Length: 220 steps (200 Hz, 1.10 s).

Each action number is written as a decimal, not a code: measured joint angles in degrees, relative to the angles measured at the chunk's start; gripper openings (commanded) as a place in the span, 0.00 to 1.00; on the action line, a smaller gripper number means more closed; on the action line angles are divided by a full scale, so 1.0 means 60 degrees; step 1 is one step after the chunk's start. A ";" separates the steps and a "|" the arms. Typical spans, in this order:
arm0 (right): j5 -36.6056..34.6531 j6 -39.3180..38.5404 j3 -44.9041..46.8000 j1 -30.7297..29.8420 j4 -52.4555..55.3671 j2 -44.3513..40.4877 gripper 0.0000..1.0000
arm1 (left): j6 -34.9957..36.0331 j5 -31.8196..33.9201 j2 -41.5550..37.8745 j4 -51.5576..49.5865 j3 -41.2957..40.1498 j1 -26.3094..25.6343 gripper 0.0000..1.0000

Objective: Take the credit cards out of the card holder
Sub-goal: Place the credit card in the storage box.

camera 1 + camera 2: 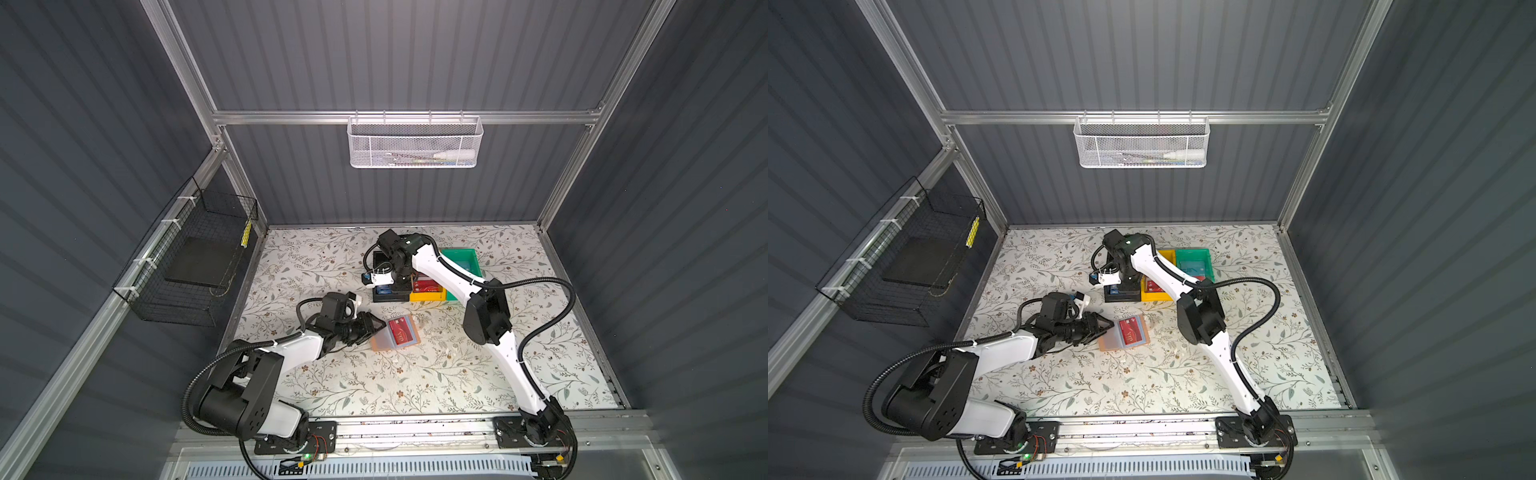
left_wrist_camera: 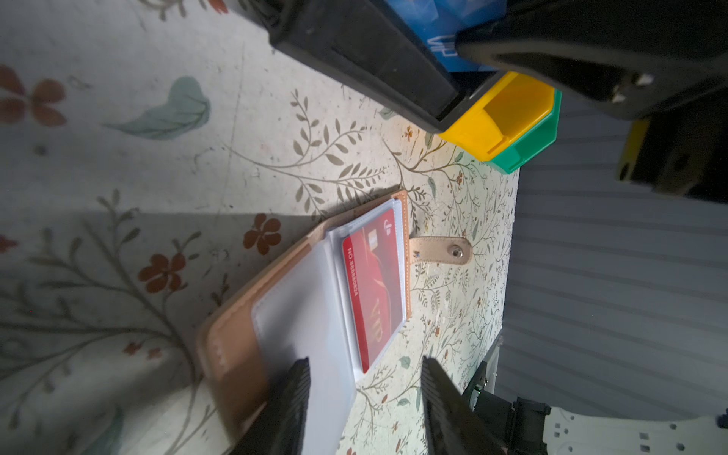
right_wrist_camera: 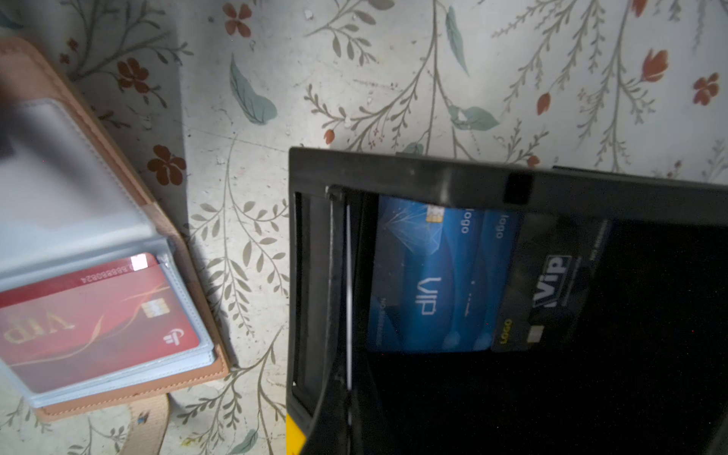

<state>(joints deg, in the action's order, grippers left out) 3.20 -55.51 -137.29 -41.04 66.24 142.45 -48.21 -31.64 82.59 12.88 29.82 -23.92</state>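
Peach card holder (image 1: 377,344) open mid-table, red VIP card (image 1: 401,332) not yet out of its sleeve; left gripper (image 2: 364,402) straddles its edge, jaws apart, apparently to steady it, while right gripper (image 3: 348,220), jaws closed, hangs over the black bin (image 3: 433,177) holding blue cards (image 3: 425,275)

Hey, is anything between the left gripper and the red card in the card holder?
No separate object. An empty clear sleeve lies between the left gripper and the red card, which sits inside its own sleeve in the open card holder.

The card holder (image 1: 376,344) lies on the table (image 1: 415,382), before the bins (image 1: 428,296).
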 measured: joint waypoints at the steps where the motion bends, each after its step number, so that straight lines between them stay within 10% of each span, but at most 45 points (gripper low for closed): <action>1: 0.0000 -0.0004 0.0000 0.0000 -0.0004 0.0000 0.09 | 0.0000 0.0000 0.0007 0.0000 0.0000 0.0000 0.48; 220: -0.1679 0.0758 0.0849 0.0120 -0.2390 -0.0215 0.34 | 0.0000 0.0000 0.0095 0.0000 0.0000 0.0000 0.48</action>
<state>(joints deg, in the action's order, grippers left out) -6.87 -50.96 -132.20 -40.32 51.90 141.16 -48.21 -31.64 83.15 12.88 29.82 -23.92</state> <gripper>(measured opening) 0.342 0.479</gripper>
